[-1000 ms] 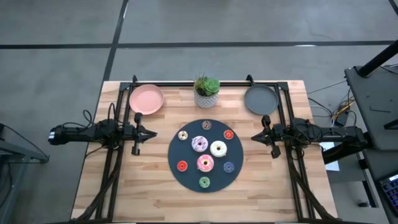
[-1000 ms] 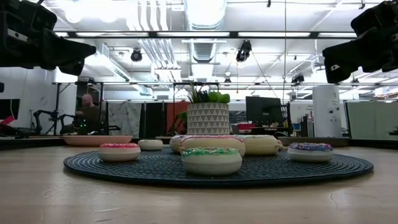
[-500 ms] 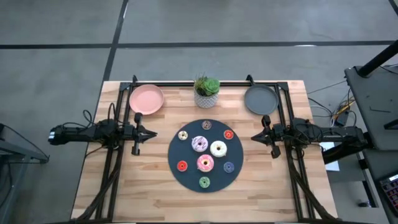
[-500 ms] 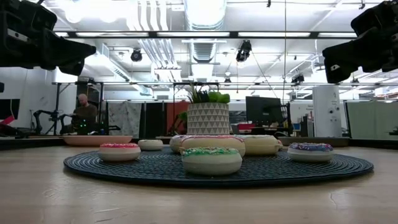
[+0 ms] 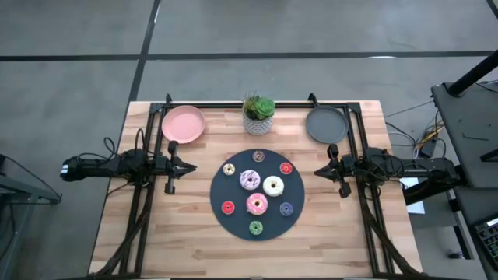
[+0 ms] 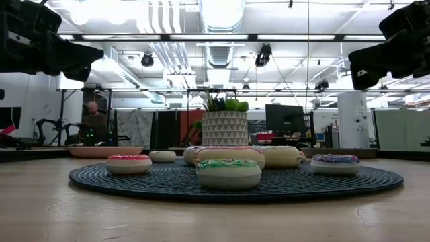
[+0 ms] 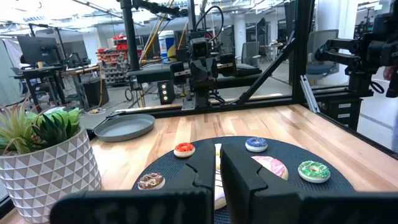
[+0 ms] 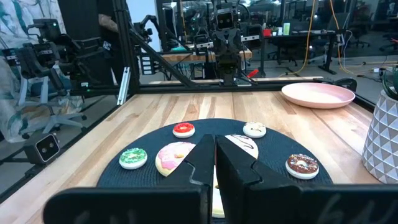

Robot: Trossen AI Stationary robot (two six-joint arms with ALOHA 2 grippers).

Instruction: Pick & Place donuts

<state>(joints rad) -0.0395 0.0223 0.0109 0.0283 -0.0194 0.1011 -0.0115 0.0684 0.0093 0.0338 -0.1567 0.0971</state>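
High view: I see my left gripper [image 5: 189, 167] and right gripper [image 5: 319, 170] clenched on nothing, either side of the dark disc [image 5: 233, 224], where the donuts [image 5: 257, 204] sit.

The dark round mat [image 5: 257, 194] fills the table's middle, and the donuts [image 5: 256, 185] lie spread across it with narrow gaps between them. Bare wood lies open between the mat and the closed left gripper [image 5: 192, 167], and likewise toward the closed right gripper [image 5: 317, 170]. At the far edge the potted plant [image 5: 258, 115] stands upright just beyond the mat, flanked by the pink plate [image 5: 184, 124] and the grey plate [image 5: 325, 124]. The near strip of the table [image 5: 194, 249] is open.
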